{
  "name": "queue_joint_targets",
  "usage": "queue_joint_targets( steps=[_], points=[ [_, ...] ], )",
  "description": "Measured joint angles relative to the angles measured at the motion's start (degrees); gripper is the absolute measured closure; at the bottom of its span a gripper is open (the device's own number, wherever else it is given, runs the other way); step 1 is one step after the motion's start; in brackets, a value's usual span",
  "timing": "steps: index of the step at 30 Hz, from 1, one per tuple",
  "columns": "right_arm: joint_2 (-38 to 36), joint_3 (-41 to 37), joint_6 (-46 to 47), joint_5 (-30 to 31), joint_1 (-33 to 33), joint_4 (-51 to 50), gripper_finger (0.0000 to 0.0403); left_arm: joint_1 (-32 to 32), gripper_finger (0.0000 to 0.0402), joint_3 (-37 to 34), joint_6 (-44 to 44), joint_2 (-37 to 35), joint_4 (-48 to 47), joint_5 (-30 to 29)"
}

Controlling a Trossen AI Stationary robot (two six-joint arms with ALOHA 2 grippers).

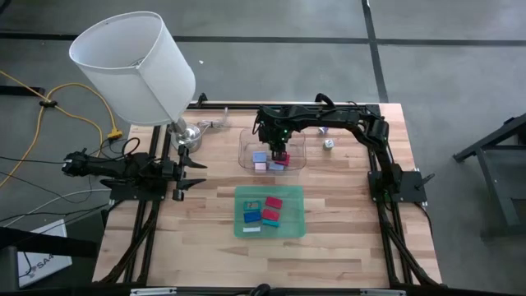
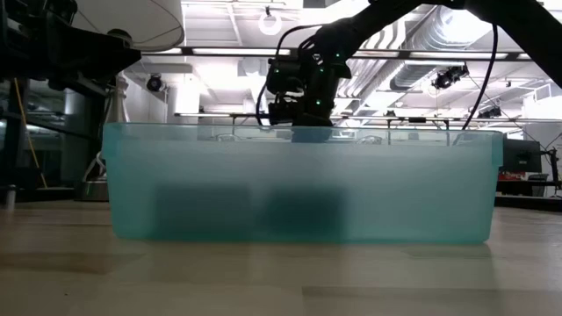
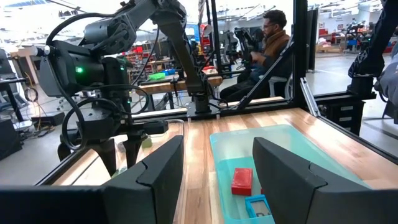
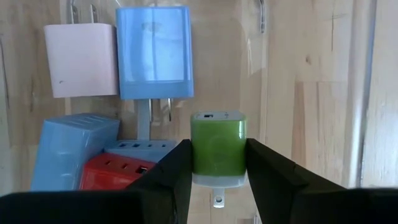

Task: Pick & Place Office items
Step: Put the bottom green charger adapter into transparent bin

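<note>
The right gripper (image 4: pixel 217 165) has its two dark fingers pressed against the sides of a small green block (image 4: pixel 217 149), a glossy cube with a white base, a port on its upper face and a metal prong showing beneath it. It is held over the clear plastic tray (image 1: pixel 246 148) at the far middle of the table (image 1: pixel 345 214). Under it in that tray lie a pale pink block (image 4: pixel 81 59), a pale blue block (image 4: pixel 154 53) with prongs, another pale blue block (image 4: pixel 71 149) tipped on its side, and a red block (image 4: pixel 118 174) with ports along its edge.

From above, those pieces shrink to a few coloured specks under the gripper, but the green translucent tray (image 1: pixel 242 193) nearer the front shows plainly, with red, teal, blue and white blocks lying flat in it.

The low view gives only that tray's frosted wall, with dim shadows behind it and the right arm over it.

The left gripper (image 3: pixel 217 180) waits at the table's left edge, fingers apart and holding nothing; its camera sees a red block (image 3: pixel 242 180) in the green tray and a seated person (image 3: pixel 261 59) beyond the table.
</note>
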Motion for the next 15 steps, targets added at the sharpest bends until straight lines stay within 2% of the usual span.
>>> queue_joint_targets(
  steps=[8,15],
  points=[
    [0.0,0.0,0.0,0.1,0.0,0.0,0.0273,0.0,0.0215,0.0,0.0,0.0,0.0,0.0],
    [0.0,0.0,0.0,0.5,0.1,0.1,0.0220,0.0,0.0215,0.0,0.0,0.0,0.0,0.0]
  ],
)
